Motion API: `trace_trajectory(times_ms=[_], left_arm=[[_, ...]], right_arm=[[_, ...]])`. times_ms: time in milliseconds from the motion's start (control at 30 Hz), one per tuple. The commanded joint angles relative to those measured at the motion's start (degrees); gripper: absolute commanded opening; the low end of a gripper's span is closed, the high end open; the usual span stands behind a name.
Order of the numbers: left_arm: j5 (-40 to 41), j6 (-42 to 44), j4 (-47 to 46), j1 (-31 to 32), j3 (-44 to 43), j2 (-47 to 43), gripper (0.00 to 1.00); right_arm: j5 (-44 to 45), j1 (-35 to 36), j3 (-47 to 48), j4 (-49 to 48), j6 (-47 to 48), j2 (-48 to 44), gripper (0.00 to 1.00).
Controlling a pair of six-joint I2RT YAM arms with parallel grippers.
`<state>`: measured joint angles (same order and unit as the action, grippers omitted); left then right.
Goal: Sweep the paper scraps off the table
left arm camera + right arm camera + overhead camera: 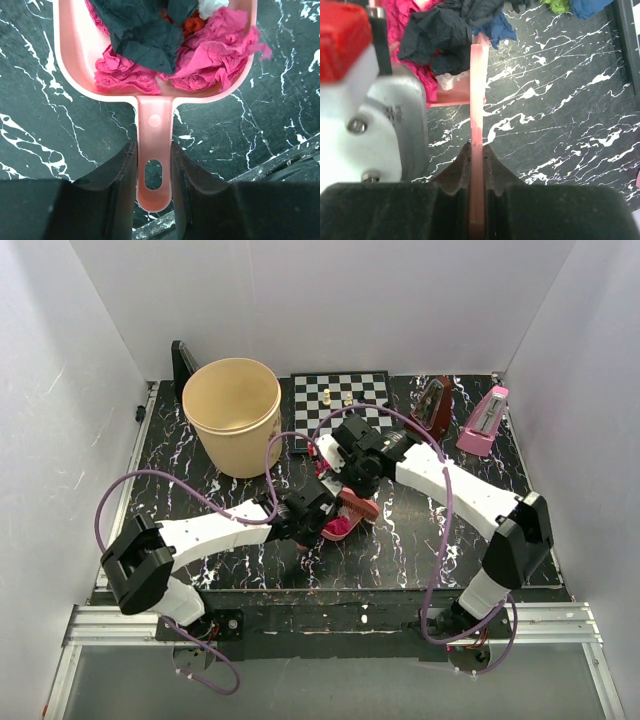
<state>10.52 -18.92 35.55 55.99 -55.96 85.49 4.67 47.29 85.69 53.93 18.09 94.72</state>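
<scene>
Gripping handle of pink dustpan (80, 50) with left gripper (153, 165), pan flat on table (40, 115) near centre. Heaped in pan: paper scraps (210, 55), magenta, black, red, white. Pinching thin pink brush (477, 90) in right gripper (476, 160), jaws closed tight, just beside pan. Loose on table near pan: a few more, green, blue and black scraps.

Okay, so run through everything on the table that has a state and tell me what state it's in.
Left gripper: shut on the handle of the dustpan.
Right gripper: shut on the handle of the brush.
Dustpan: heaped with paper scraps.
Loose scraps: green, blue and black, lying on the table.
Bucket: upright, looks empty.
Chessboard: flat, a few pieces standing.
</scene>
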Motion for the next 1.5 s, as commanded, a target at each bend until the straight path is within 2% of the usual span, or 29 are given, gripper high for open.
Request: trace_trajectory(times_ms=[0, 200, 400, 533, 667, 900, 1000, 1233, 1367, 1467], left_arm=[[2.22, 0.11, -6.37, -0.35, 2.70, -6.03, 0.00], [1.61, -0.86, -4.18, -0.26, 3.23, -12.27, 0.00], [0.20, -0.60, 2.49, -0.26, 0.69, -17.20, 0.00], [0.11, -0.07, 8.29, -0.26, -2.47, -18.61, 0.00], [3.97, -1.30, 16.46, -0.35, -8.70, -18.08, 0.00], [5.47, 1.86, 23.59, -3.16, -20.66, -16.24, 0.00], [2.94, 4.06, 25.35, -7.89, -26.02, -15.88, 0.00], [-9.10, 6.96, 25.27, -23.10, -37.18, -12.64, 0.00], [-19.46, 4.77, 22.47, -32.67, -41.76, -9.65, 0.00], [-27.81, 0.13, 17.73, -38.91, -42.04, -8.15, 0.00]], right_arm=[[-1.07, -1.31, 0.88, 0.12, -5.16, -6.81, 0.01], [6.66, -6.76, -0.52, -4.00, -10.79, -14.28, 0.01], [13.61, -10.89, -8.69, -12.70, -14.57, -22.72, 0.01], [12.56, -13.44, -11.85, -15.17, -18.95, -25.63, 0.01], [10.46, -16.52, -14.32, -17.98, -24.58, -28.44, 0.01], [7.73, -17.40, -17.40, -20.27, -25.91, -30.82, 0.01], [8.16, -17.49, -17.57, -19.92, -26.61, -30.12, 0.01], [6.23, -17.58, -18.10, -19.92, -27.40, -29.68, 0.01], [5.70, -17.58, -18.28, -19.92, -27.58, -29.85, 0.01], [5.18, -17.49, -18.72, -19.92, -27.67, -30.20, 0.01]])
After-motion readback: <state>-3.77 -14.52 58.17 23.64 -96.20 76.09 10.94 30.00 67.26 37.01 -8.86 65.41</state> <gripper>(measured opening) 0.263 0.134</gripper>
